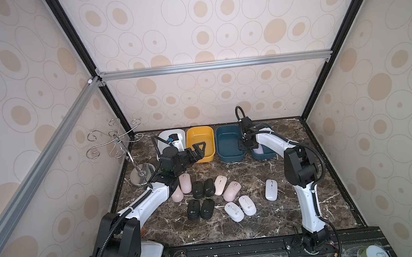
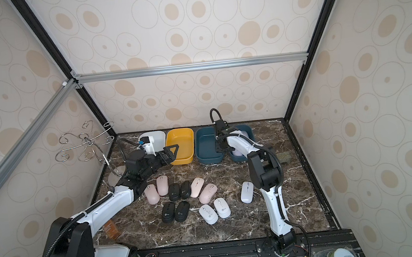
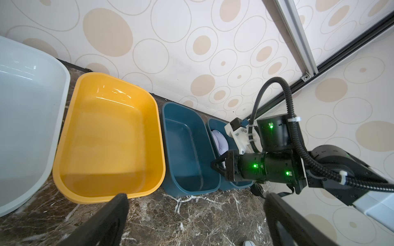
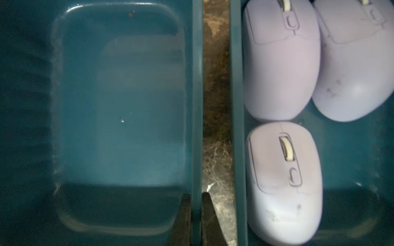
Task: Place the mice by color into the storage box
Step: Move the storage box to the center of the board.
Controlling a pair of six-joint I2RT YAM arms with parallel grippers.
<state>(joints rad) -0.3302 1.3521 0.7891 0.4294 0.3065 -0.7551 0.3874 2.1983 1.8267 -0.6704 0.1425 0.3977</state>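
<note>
1. The lavender batch looks done. Three smooth lavender wireless mice (image 4: 281, 64) lie flat in the dark teal plastic end box (image 1: 267, 156), the one beside the right arm. Two are side by side and the third lies just beside their ends.
2. The right gripper (image 4: 197, 215) is pinched on the side wall of the neighbouring dark teal plastic box (image 4: 119, 106). One finger is inside that box and the other is in the narrow strip of table between the two teal boxes. It holds no mouse. I take this as shifting or steadying the box, not a pick.
3. The left gripper (image 3: 196, 221) hangs with its fingers spread wide and nothing between them, near the front of the yellow plastic box (image 3: 106, 136).
4. The gripped teal box is empty and so is the yellow one. The white plastic box (image 3: 25, 106) shows nothing in the part I can see.
5. Eleven mice lie on the dark marbled table (image 1: 235, 229). There are four pale pink mice (image 1: 220, 184), four black oval mice (image 1: 197, 189) and three white mice (image 1: 247, 205), one of which lies alone nearer the right arm.
6. Next, I'd say the right gripper must release the wall and lift clear. The lone white mouse looks the easiest pick, since most of the others lie touching and leave the fingers little room.
</note>
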